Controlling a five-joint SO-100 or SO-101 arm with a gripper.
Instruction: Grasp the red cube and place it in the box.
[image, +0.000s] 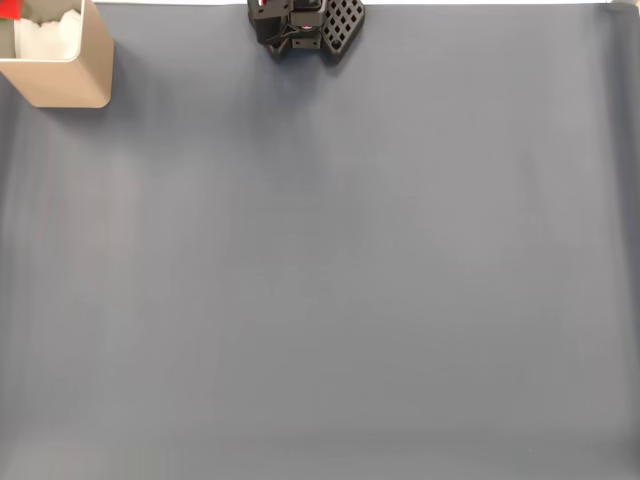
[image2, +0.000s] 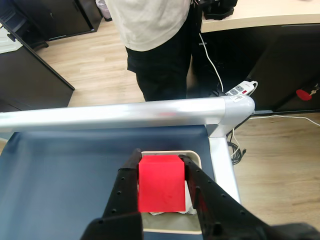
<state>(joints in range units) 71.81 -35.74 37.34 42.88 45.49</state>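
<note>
**Cube held over the box, ready for release**

The red cube (image2: 160, 182) sits clamped between the two black fingers of the claw (image2: 161, 192), one finger flat against each side face, with the front and top faces showing in the wrist view. It looks like a small, stiff, light block with smooth matte faces; flat opposite sides are the natural place to hold it, and that is how it is gripped here. The matte finish probably gives fair friction, so a slip seems unlikely, and nothing suggests it is fragile.

Directly behind and below the cube the wrist view shows the rounded rim of the box (image2: 196, 158) with its white padding, so the cube appears to hang above the opening rather than rest inside it. In the fixed view the box (image: 75, 78) stands at the top left corner of the grey-blue table (image: 330, 280), with a sliver of red at its upper edge.

Judging by this, the carry is nearly done and only lowering and letting go remain; the padding should cushion the drop.

Beyond the table's metal rail (image2: 125, 114) a person (image2: 155, 45) stands on the wooden floor, near a power strip (image2: 241, 89).
</note>
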